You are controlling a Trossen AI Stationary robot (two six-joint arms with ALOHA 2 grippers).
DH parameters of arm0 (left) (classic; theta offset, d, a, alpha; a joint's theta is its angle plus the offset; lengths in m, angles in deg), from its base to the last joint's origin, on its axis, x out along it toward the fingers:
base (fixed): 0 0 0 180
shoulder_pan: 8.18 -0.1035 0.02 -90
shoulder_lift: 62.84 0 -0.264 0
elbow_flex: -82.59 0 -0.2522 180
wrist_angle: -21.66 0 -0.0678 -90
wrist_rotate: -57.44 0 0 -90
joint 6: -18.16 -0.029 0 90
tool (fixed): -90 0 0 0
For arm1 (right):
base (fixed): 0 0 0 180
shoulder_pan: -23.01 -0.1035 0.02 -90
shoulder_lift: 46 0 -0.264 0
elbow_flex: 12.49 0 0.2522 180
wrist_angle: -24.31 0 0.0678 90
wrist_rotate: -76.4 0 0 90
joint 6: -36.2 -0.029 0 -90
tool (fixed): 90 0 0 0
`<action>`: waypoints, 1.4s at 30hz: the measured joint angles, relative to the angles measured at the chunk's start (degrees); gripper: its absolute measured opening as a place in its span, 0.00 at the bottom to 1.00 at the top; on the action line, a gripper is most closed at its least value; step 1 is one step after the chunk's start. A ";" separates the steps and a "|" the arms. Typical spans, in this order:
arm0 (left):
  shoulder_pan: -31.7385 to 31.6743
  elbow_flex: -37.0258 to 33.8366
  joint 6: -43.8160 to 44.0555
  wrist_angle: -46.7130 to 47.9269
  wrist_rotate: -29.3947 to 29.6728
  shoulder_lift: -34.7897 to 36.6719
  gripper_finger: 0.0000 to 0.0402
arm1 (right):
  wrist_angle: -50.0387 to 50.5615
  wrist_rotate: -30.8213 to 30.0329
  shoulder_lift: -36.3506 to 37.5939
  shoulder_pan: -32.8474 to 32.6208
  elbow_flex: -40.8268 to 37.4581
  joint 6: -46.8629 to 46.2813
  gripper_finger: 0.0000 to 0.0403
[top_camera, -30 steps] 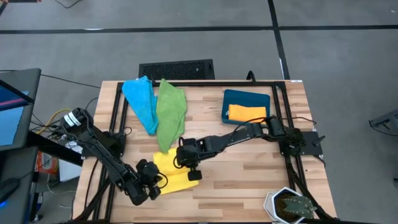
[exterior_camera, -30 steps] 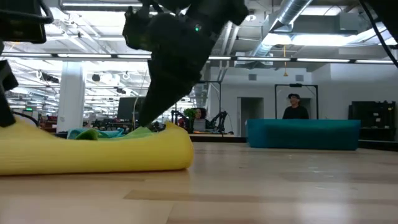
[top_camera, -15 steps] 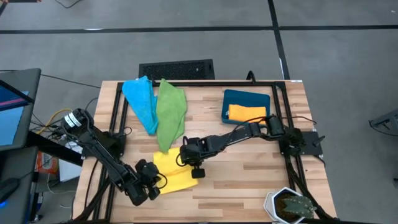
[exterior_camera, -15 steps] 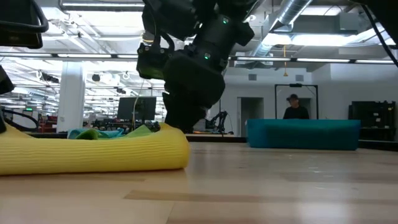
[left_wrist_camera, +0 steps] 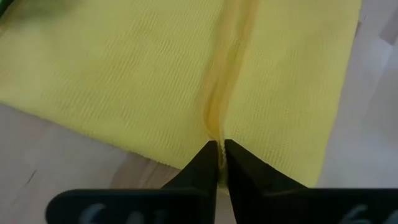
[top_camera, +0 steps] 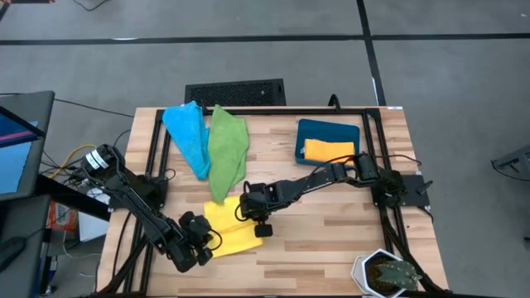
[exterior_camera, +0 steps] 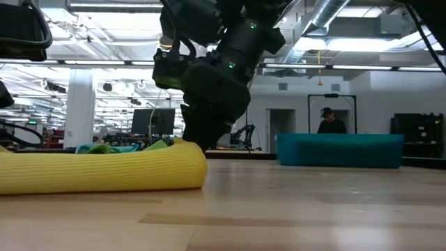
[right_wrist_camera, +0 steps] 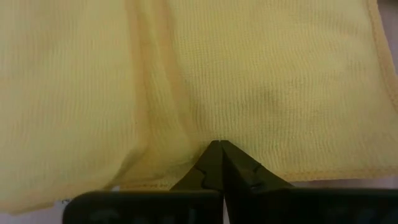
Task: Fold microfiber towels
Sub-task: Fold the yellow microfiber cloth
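While both my left tool (left_wrist_camera: 217, 149) and right tool (right_wrist_camera: 217, 152) pinch the yellow towel (top_camera: 225, 233) lying on the counter (top_camera: 331, 232), I worry uneven lifting might skew the fold.

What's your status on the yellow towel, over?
Left gripper shut, pinching yellow towel at its edge. Right gripper shut on the same towel's opposite edge. Towel folded, on the table. Nothing in the way.
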 joint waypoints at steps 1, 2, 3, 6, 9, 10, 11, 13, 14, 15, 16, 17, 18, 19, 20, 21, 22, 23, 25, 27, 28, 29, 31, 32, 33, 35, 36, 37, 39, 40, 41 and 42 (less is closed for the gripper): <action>-0.07 0.00 -0.04 -0.03 0.10 0.00 0.06 | 0.00 0.00 0.00 0.00 0.00 0.00 0.05; -0.07 0.00 -0.08 -0.03 0.13 0.00 0.07 | 0.00 0.00 0.00 0.00 0.00 0.00 0.05; -0.07 0.00 -0.29 -0.03 0.08 0.00 0.08 | 0.00 0.00 0.00 0.00 0.00 0.00 0.04; -0.40 0.00 -0.42 0.16 -0.88 0.00 0.14 | -0.01 -0.01 0.00 0.00 0.00 0.00 0.05; -0.93 0.00 -0.48 1.46 -2.37 0.00 0.22 | -0.02 -0.02 0.00 0.00 0.00 0.00 0.06; -1.16 0.00 -0.51 2.22 -2.84 0.09 0.24 | -0.02 -0.02 0.00 0.00 0.00 0.00 0.06; -1.33 0.00 -0.50 2.82 -3.12 0.36 0.27 | -0.02 0.00 0.00 0.00 0.00 0.00 0.07; -1.53 0.00 -0.70 3.07 -3.02 1.53 0.33 | -0.03 -0.02 0.00 0.00 0.00 0.00 0.07; -1.56 0.00 -0.80 3.20 -2.39 2.31 0.35 | -0.04 -0.02 0.00 0.00 0.00 0.00 0.07; -1.56 0.00 -0.92 3.61 -1.79 3.18 0.37 | -0.04 -0.02 0.00 0.00 0.00 0.00 0.06; -1.53 0.00 -0.88 4.10 -1.04 4.12 0.39 | -0.04 -0.02 0.00 0.00 0.00 0.00 0.06; -1.53 0.00 -0.83 4.65 -0.28 5.09 0.40 | -0.05 -0.01 0.00 0.00 0.00 0.01 0.06; -1.53 0.00 -0.63 5.15 0.38 6.02 0.41 | -0.08 -0.01 0.00 0.00 0.00 0.00 0.05; -1.51 0.00 -0.31 5.51 0.83 6.88 0.42 | -0.20 -0.02 0.00 0.00 0.00 0.00 0.05; -1.51 0.00 -0.19 5.59 1.37 7.50 0.42 | -0.26 -0.02 0.00 0.00 0.00 0.00 0.05; -1.51 0.02 -0.19 5.56 1.72 7.86 0.43 | -0.28 -0.02 0.00 0.00 0.00 0.02 0.05; -1.48 0.02 -0.09 5.56 1.91 8.09 0.43 | -0.41 -0.02 0.00 0.00 0.00 0.00 0.05; -1.30 0.02 0.61 5.42 2.58 8.15 0.43 | -0.54 -0.02 0.00 0.00 0.00 -0.04 0.06; -0.23 -0.01 2.52 2.71 6.56 8.08 0.42 | -0.72 -0.02 0.00 0.00 0.00 -0.02 0.06; 1.44 0.05 1.18 -5.03 12.69 7.39 0.39 | -0.69 -0.02 0.00 0.00 0.00 -0.02 0.07; 2.05 0.15 -0.77 -8.03 14.23 6.76 0.37 | -0.62 -0.02 0.00 0.00 0.00 -0.02 0.07; 2.40 0.15 -2.40 -10.07 14.46 6.00 0.33 | -0.59 -0.02 0.00 0.00 0.00 -0.02 0.07; 2.49 0.10 -2.63 -10.66 13.69 3.60 0.23 | -0.55 -0.02 0.00 0.00 0.00 -0.04 0.06; 2.45 0.03 -2.17 -10.33 13.36 2.43 0.18 | -0.55 -0.02 0.00 0.00 0.00 -0.04 0.06; 2.42 0.02 -1.80 -10.26 13.30 1.30 0.13 | -0.53 -0.02 0.00 0.00 0.00 -0.03 0.05; 2.24 0.04 -1.59 -10.34 13.27 -1.19 0.04 | -0.50 -0.02 0.00 0.00 0.00 -0.14 0.05; 2.14 0.04 -1.19 -10.24 13.12 -2.48 0.02 | -0.48 -0.02 0.00 0.00 0.00 -0.30 0.05; 2.06 0.02 -0.59 -10.15 13.00 -3.57 0.02 | -0.47 -0.02 0.00 0.00 0.00 -0.38 0.05; 1.80 0.04 1.31 -9.82 12.73 -5.59 0.03 | -0.45 -0.02 0.00 0.17 0.00 -0.47 0.06; 1.71 0.04 2.17 -9.41 12.58 -6.61 0.04 | -0.44 0.00 0.00 0.28 0.00 -0.68 0.06; 1.63 0.02 2.89 -9.11 12.25 -7.55 0.04 | -0.33 0.00 0.00 0.34 0.00 -1.06 0.06; 1.53 0.02 3.26 -9.11 11.87 -8.48 0.04 | 0.07 -0.03 0.22 0.45 0.00 -1.41 0.05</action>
